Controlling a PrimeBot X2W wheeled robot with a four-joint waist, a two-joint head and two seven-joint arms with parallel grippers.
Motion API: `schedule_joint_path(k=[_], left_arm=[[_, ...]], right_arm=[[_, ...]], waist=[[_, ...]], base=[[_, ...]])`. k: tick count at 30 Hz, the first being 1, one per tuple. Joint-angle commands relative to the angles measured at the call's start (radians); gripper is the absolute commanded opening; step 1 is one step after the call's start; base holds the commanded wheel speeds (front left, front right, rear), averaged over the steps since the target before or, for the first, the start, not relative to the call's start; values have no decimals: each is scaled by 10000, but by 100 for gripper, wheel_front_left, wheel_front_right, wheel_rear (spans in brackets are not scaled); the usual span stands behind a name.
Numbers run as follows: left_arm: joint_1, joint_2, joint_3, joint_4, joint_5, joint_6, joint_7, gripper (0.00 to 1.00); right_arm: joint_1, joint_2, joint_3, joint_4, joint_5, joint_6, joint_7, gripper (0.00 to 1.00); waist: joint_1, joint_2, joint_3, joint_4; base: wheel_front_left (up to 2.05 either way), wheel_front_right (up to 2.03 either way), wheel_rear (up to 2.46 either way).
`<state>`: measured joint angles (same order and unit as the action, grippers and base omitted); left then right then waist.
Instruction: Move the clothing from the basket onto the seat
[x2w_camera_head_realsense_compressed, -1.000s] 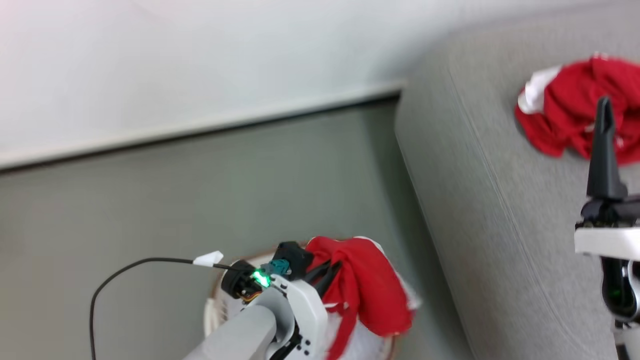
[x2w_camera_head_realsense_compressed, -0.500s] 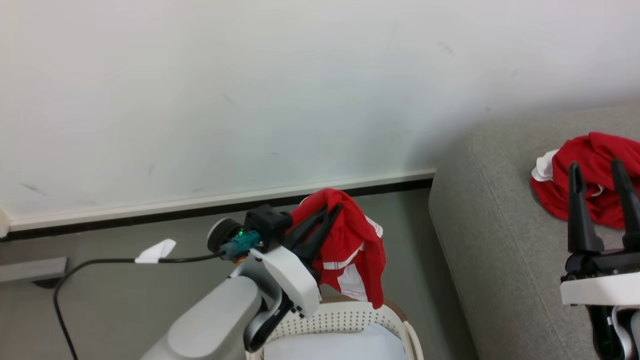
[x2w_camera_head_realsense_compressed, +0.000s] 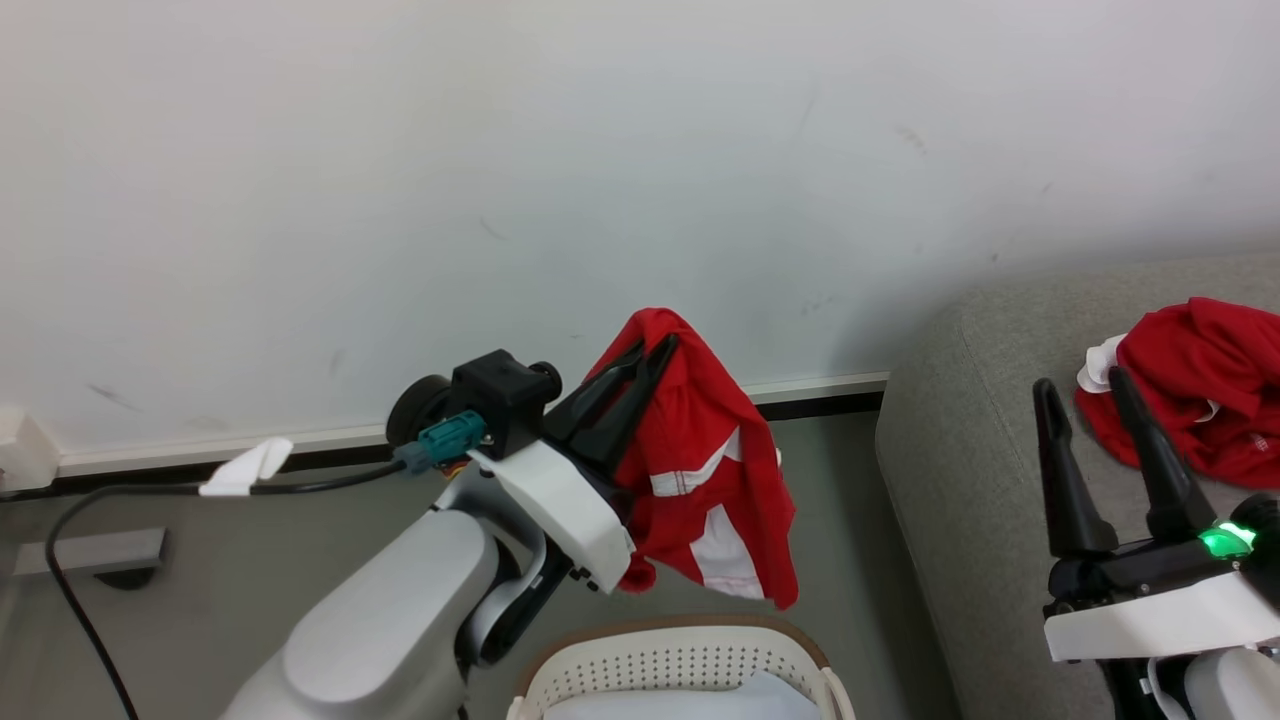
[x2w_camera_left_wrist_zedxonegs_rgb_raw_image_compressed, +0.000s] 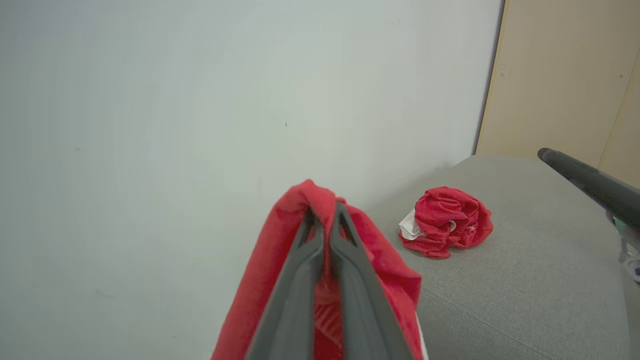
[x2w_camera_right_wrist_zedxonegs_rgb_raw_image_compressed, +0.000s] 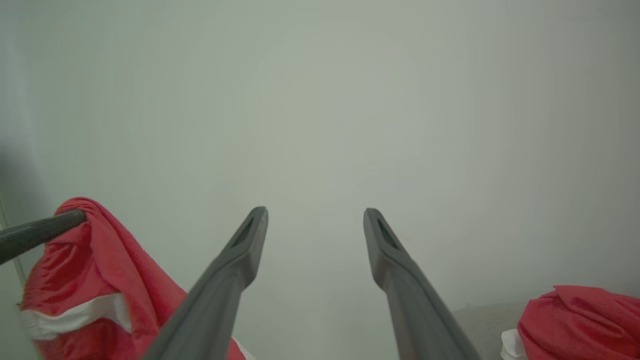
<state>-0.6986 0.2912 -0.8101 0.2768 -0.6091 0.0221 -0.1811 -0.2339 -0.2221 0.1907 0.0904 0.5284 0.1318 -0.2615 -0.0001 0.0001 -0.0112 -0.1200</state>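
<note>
Head view: the left end effector (x2w_camera_head_realsense_compressed: 655, 346) is clenched on a red garment (x2w_camera_head_realsense_compressed: 700, 470). The fabric drapes over its fingertips and hangs down beside it, clear above the basket (x2w_camera_head_realsense_compressed: 680, 655), which sits below. The right end effector (x2w_camera_head_realsense_compressed: 1080, 382) is released, its fingers spread and bare, over the seat (x2w_camera_head_realsense_compressed: 970, 480). A second garment (x2w_camera_head_realsense_compressed: 1190, 395) lies crumpled on the seat just beyond and to the right of those fingertips. In the left wrist view, red fabric wraps the closed fingers, and the crumpled garment lies ahead to their right.
</note>
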Motion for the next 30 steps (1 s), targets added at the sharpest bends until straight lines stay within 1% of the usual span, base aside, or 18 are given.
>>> schedule_joint_path(k=[1,6,12,14,19,26,30], left_arm=[[117,94,22,-123,-95,59,43,0],[188,148,-34,-337,-111,93,132,0],[120,76,-127,-326,-161,27,165,0],[62,19,-163,-319,-164,4,177,0],[-17,-207,-371,-360,-102,-105,117,0],[-6,-688,-902,-311,10,-312,214,0],[23,-972,-1285,-221,42,-513,359,0]], right_arm=[[102,-64,124,-59,95,-22,-24,100],[158,-263,849,-122,352,-22,-25,100],[-51,-675,2260,284,398,-22,-24,100],[-282,-778,2879,602,340,-22,-25,100],[-990,-758,4337,1368,577,-22,-25,100],[-2118,-442,5336,3026,554,-24,-25,100],[-2716,-361,5992,4032,573,-22,-25,100]], waist=[[1,-1,-1,6],[1,-1,-7,49],[1,-1,10,135],[1,-1,25,197],[1,-1,19,446],[1,-1,-170,893],[1,-1,-303,1224]], base=[[0,0,0],[0,0,0],[0,0,0],[0,0,0],[0,0,0],[0,0,0],[0,0,0]])
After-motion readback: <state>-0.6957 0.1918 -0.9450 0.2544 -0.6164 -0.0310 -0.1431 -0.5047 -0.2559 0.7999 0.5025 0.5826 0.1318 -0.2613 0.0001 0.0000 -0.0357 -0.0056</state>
